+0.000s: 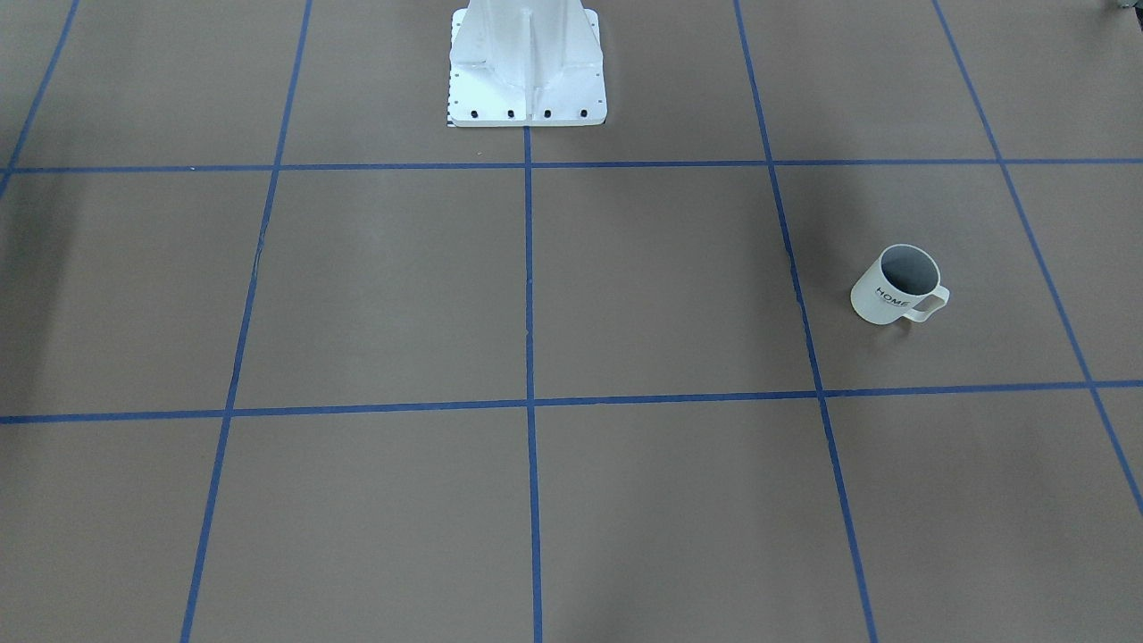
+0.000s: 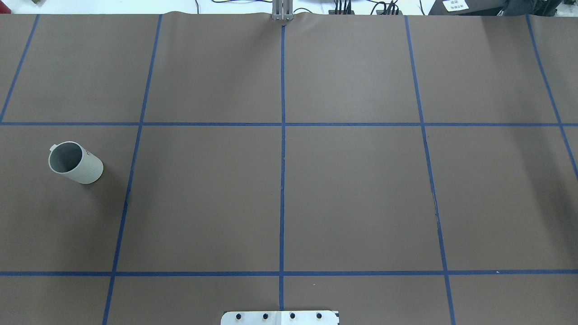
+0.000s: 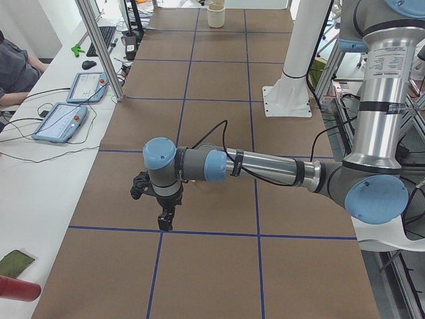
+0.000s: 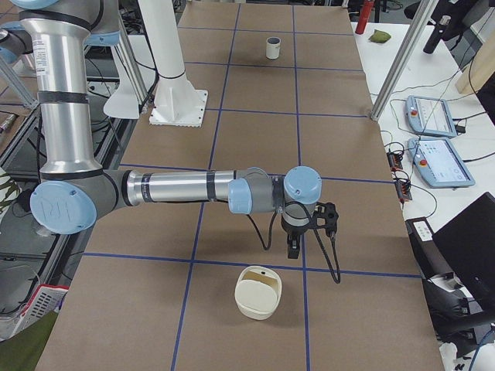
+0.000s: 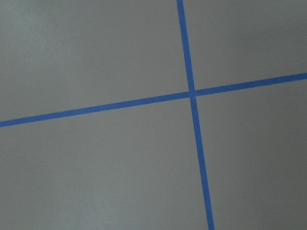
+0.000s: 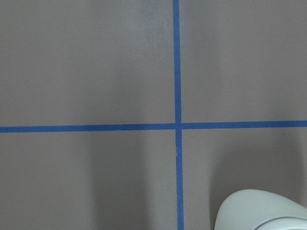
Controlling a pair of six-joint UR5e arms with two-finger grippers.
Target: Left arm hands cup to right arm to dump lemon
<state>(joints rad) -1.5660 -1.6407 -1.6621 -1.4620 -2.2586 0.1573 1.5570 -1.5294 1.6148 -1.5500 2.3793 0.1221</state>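
Note:
The cup is an off-white mug lettered "HOME". It stands upright and alone on the brown table toward the robot's left side, also seen in the overhead view and small and far in the exterior right view. Its inside shows only dark grey; the lemon is out of view. The left gripper hangs pointing down over a blue tape crossing. The right gripper hangs over another crossing, just beyond a white bin. I cannot tell whether either gripper is open or shut. Neither arm shows in the overhead or front views.
A white bin sits near the table's right end, its rim in the right wrist view. The white robot base stands at the table's edge. Tablets, cables and a seated person line the operators' side.

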